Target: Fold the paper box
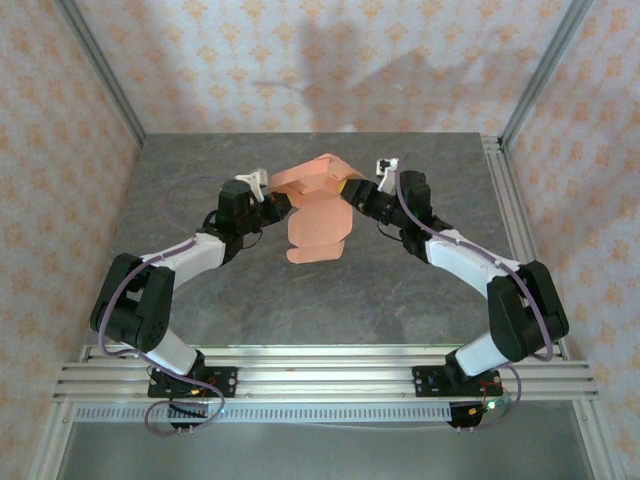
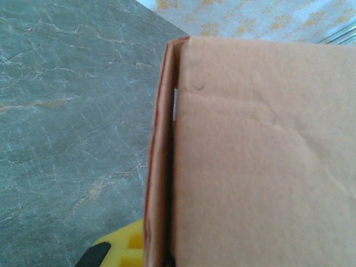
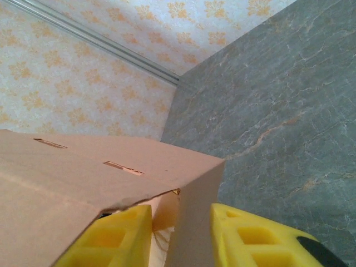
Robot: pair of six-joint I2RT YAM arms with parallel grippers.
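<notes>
- Walls (image 1: 300, 60) with pale floral wallpaper are enclosing the cell on three sides, with metal posts standing in the far corners.
- Grey marbled table (image 1: 300, 310) is spanning the floor of the cell; the aluminium rails (image 1: 320, 372) are running along its near edge and carrying both arm bases.
- Left arm (image 1: 190, 255) and right arm (image 1: 465, 255) are both reaching inward and away from the bases, meeting over the far middle of the table.
- Paper box (image 1: 318, 200), salmon-orange card and only partly formed, is hanging between the two grippers above the far-centre of the table, with a rounded flap drooping toward the bases.
- Left gripper (image 1: 272, 205) is clamping the box's left edge, jaws fully closed on the thin card. In the left wrist view the card is standing very close to the lens, with a folded edge running top to bottom.
- Right gripper (image 3: 181, 225) is straddling an upright wall of the box, jaws standing narrowly apart.
- Right yellow pad (image 3: 250, 233) is sitting against that wall; left yellow pad (image 3: 111, 236) is sitting under the sloping panel, with a thin gap showing beside the wall.
- Yellow pad (image 2: 125, 247) of the left gripper is showing just left of the fold.
- Two small slots (image 3: 123, 167) are showing in the sloping panel.
</notes>
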